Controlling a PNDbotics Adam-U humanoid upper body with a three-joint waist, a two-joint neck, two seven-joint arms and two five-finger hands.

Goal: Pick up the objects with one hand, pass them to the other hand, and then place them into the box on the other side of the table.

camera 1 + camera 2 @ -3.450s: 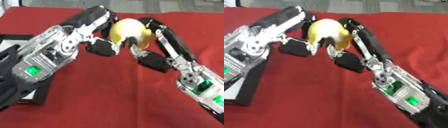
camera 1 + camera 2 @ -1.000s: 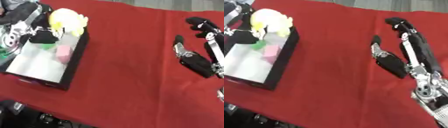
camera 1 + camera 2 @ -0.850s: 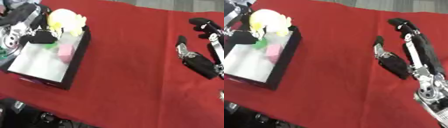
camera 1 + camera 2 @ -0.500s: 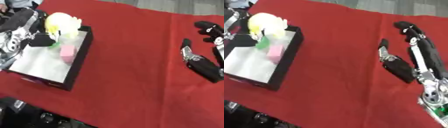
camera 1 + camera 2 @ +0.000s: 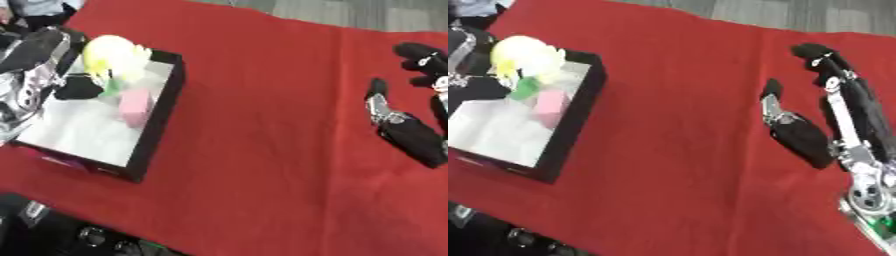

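A yellow rounded object (image 5: 114,54) sits over the far end of the black box (image 5: 163,102) at the table's left. My left hand (image 5: 39,60) comes in from the left edge, its black thumb (image 5: 79,88) curled under the yellow object and its fingers behind it. Inside the box, on its white floor, lie a pink block (image 5: 135,107) and a small green piece (image 5: 525,88). My right hand (image 5: 802,134) hovers open over the red cloth at the right, fingers (image 5: 833,65) stretched toward the far side, holding nothing.
A red cloth (image 5: 262,125) covers the table. Dark equipment shows below the table's near edge (image 5: 79,232). Grey floor lies beyond the far edge.
Earlier, both hands met at mid-table around the yellow object. Now the left hand holds it over the box and the right hand has drawn back to the right, open.
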